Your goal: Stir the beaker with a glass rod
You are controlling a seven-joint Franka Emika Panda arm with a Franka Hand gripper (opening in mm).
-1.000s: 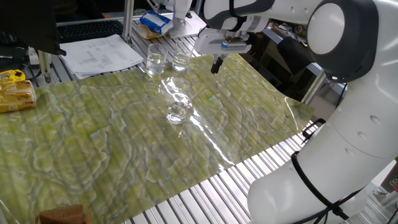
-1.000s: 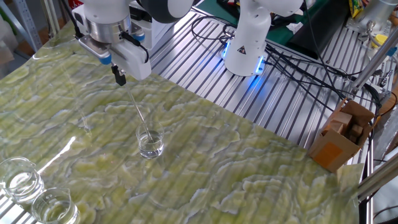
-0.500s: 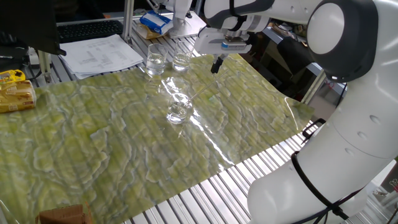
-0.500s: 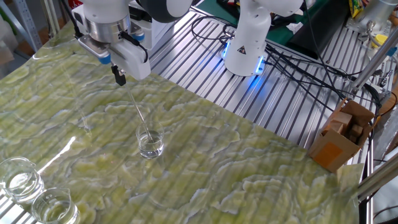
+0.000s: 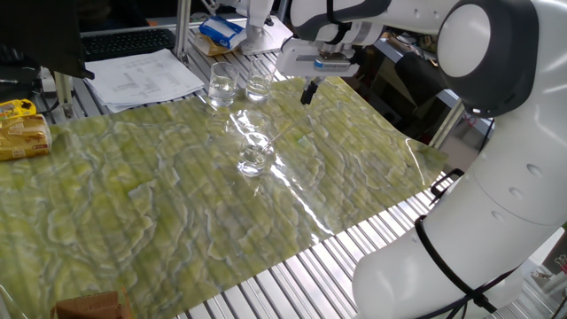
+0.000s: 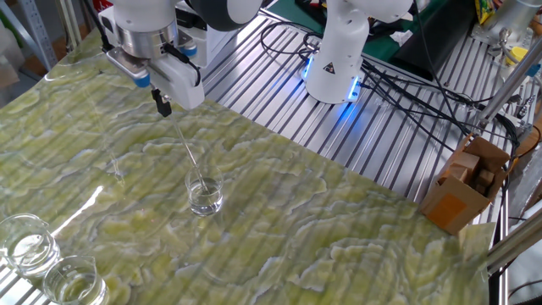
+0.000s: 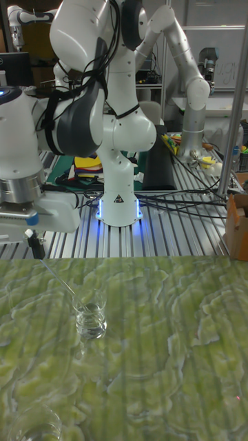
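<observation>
The gripper (image 6: 162, 106) has its jaws closed on the top of the glass rod (image 6: 188, 154), which slants down into the beaker (image 6: 205, 195).

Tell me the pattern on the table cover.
Green-yellow marbled, wavy pattern on the cover; the other fixed view shows it best.

A wrinkled green-and-yellow marbled sheet (image 5: 159, 204) covers the ribbed metal table (image 6: 279, 93). At the top centre of one fixed view two clear glass beakers (image 5: 221, 86) stand side by side, with a stack of printed white papers (image 5: 146, 75) to their left. A brown cardboard box (image 6: 461, 191) sits at the right edge of the other fixed view.
</observation>
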